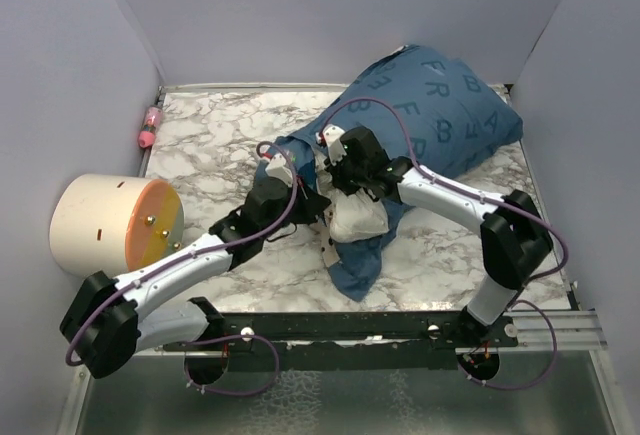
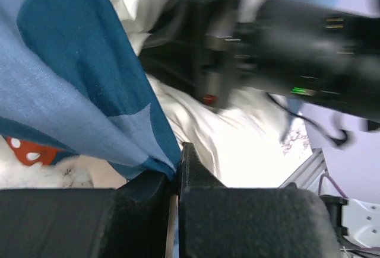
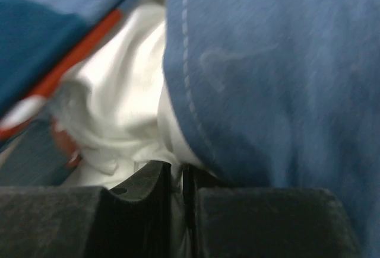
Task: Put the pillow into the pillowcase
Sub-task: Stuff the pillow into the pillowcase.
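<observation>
The blue pillowcase with dark letters lies bulging from the table's middle to the back right. A white end of the pillow sticks out of its near opening. My left gripper sits at the opening's left side. In the left wrist view it is shut on the pillowcase's blue edge, with the pillow behind. My right gripper is above the opening. In the right wrist view it is shut on white pillow fabric, beside the pillowcase hem.
A cream cylinder with an orange end lies at the left edge of the marble table. A small pink bottle lies at the back left. Grey walls close three sides. A black rail runs along the front.
</observation>
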Tool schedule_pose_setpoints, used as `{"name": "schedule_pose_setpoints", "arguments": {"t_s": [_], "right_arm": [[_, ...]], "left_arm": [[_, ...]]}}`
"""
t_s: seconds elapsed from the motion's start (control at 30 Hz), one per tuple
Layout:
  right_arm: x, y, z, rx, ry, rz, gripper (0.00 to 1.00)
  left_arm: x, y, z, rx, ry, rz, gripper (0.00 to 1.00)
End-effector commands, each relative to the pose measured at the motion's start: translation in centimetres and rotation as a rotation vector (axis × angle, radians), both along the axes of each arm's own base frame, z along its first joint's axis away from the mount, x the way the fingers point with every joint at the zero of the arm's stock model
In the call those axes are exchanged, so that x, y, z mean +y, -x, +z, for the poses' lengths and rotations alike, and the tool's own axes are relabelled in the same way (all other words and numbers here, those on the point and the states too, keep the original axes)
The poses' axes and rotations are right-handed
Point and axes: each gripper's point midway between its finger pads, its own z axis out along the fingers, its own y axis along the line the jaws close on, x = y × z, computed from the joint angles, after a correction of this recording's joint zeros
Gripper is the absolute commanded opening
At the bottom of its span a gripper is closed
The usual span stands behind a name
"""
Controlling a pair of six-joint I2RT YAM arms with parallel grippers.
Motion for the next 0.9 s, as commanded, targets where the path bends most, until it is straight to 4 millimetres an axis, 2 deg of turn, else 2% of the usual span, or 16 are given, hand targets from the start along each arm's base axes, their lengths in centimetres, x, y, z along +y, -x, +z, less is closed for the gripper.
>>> {"name": "schedule_pose_setpoints", "arguments": {"t_s": [0.0, 0.07, 0.1, 0.13, 0.17, 0.23, 0.3, 0.37, 0.47, 0.57, 0.63, 0.7, 0.77, 0.87], "right_arm": [[-2.7, -1.1, -8.2, 0.161, 0.131, -0.065, 0.01], [-1.5, -0.2, -9.6, 0.227, 0.1, -0.012, 0.01], [-0.5, 0.7, -9.7, 0.266, 0.057, 0.045, 0.02], [0.8, 1.8, -8.9, 0.295, -0.011, 0.117, 0.06], [1.9, 2.8, -7.3, 0.3, -0.087, 0.187, 0.17], [3.6, 4.8, -2.8, 0.274, -0.236, 0.314, 0.37], [4.0, 5.8, 2.2, 0.205, -0.324, 0.374, 0.53], [3.9, 6.5, 7.3, 0.119, -0.376, 0.412, 0.64], [3.2, 7.8, 13.7, -0.006, -0.428, 0.472, 0.7], [2.3, 10.4, 17.3, -0.074, -0.458, 0.571, 0.74], [1.7, 12.6, 18.2, -0.086, -0.473, 0.654, 0.77], [1.2, 14.6, 17.6, -0.091, -0.454, 0.715, 0.82], [1.5, 16.6, 15.5, -0.112, -0.377, 0.758, 0.89], [2.2, 17.1, 10.4, -0.104, -0.205, 0.74, 0.94]], "left_arm": [[-1.2, 2.9, 16.4, -0.295, 0.266, -0.207, 0.0], [-1.2, 3.9, 20.3, -0.352, 0.345, -0.255, 0.0], [-1.3, 4.0, 20.7, -0.354, 0.345, -0.262, 0.0], [-1.2, 3.8, 20.2, -0.344, 0.329, -0.255, 0.0], [-1.0, 3.3, 18.8, -0.32, 0.297, -0.231, 0.0], [-0.3, 2.2, 14.3, -0.242, 0.241, -0.19, 0.0], [0.6, 1.5, 10.3, -0.166, 0.25, -0.166, 0.0], [1.7, 1.4, 7.1, -0.098, 0.278, -0.149, 0.0], [2.9, 1.3, 5.1, -0.059, 0.272, -0.121, 0.0], [3.7, 1.3, 5.0, -0.064, 0.265, -0.111, 0.0], [4.1, 1.2, 5.3, -0.072, 0.257, -0.105, 0.0], [4.3, 1.2, 5.6, -0.078, 0.257, -0.106, 0.0], [4.3, 1.3, 6.0, -0.083, 0.261, -0.112, 0.0], [4.2, 1.3, 6.7, -0.09, 0.266, -0.125, 0.0]]}}
